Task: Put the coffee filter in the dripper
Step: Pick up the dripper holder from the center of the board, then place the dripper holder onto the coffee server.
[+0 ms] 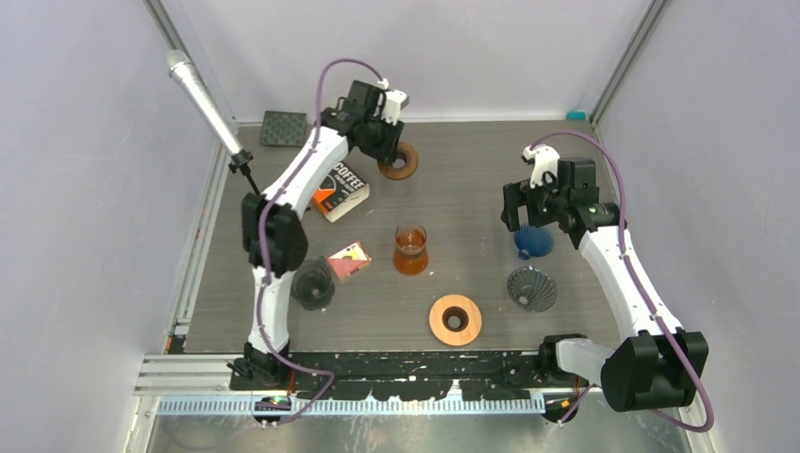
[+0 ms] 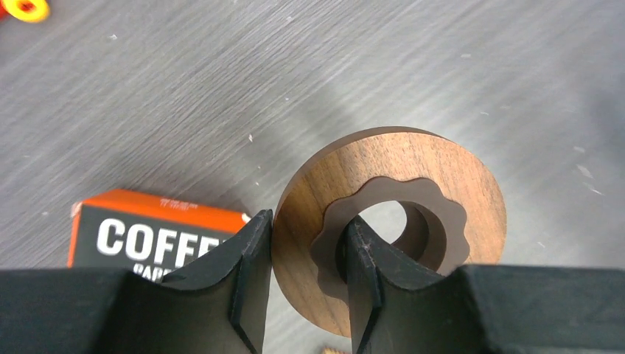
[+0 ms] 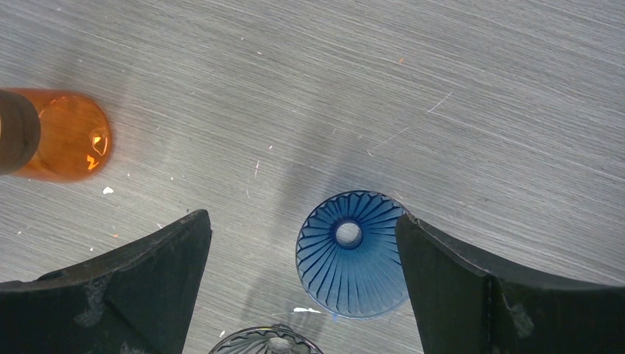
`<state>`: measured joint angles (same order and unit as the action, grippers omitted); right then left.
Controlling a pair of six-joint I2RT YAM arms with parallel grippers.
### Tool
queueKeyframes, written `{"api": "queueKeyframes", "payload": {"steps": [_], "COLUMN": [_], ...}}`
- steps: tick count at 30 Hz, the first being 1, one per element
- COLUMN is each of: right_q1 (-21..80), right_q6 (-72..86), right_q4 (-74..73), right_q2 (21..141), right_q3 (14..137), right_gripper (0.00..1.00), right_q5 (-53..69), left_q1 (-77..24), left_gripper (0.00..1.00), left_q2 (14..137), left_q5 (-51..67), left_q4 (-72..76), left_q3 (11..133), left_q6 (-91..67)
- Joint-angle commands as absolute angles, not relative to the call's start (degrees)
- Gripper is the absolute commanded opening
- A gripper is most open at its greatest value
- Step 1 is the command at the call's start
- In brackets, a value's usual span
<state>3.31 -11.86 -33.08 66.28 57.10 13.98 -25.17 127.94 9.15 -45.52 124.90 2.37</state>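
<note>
The left claw is pinching the edge of the dark wooden ring, with one finger outside and one in the hole. That hold is looking thin, so the ring may be slipping out now that it is lifted. The right claw is hanging spread wide over the blue dripper, which is sitting closer to one finger, but closing now would only be pinching the air above it. No loose paper filter is showing. It is maybe hiding inside the coffee box, and neither claw is reaching there. Sitting on the desk are three drippers: the blue dripper, a grey dripper and a black dripper. There are also two rings, the dark wooden ring and a light wooden ring, plus one glass pot, one coffee box and one pink packet.
</note>
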Motion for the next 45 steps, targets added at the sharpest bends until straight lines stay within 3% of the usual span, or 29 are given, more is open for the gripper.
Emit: {"api": "queueKeyframes", "payload": {"steps": [1,10,30,40,45], "right_q1": [3.18,3.24,3.21,3.24,3.16], "right_q6": [-12.39,-12.65,-12.92,-13.18,-13.23], "right_q4": [-33.1,-33.91,-34.36,-34.62,-34.85], "right_q2": [65.91,66.74,66.25,66.2,66.38], "right_q3": [59.81,60.14,60.21,60.29,60.37], "right_gripper": [1.0,1.0,1.0,1.0,1.0], "right_q5": [14.24,15.8,16.26,16.52,16.78], "left_q1": [-25.92,-31.9,-38.56,-39.59,-40.0], "left_gripper": [0.23,0.25,0.27,0.37,0.5], "left_q2": [114.01,101.43,102.03,103.26,102.87], "left_q5": [14.71,14.42,12.28,11.3,10.15], "left_q4": [-47.66,-48.13,-46.23,-45.61,-45.69], "left_q3": [118.64,100.88,91.69,91.41,91.57], "left_q6": [4.75,6.13,4.51,4.66,4.61]}}
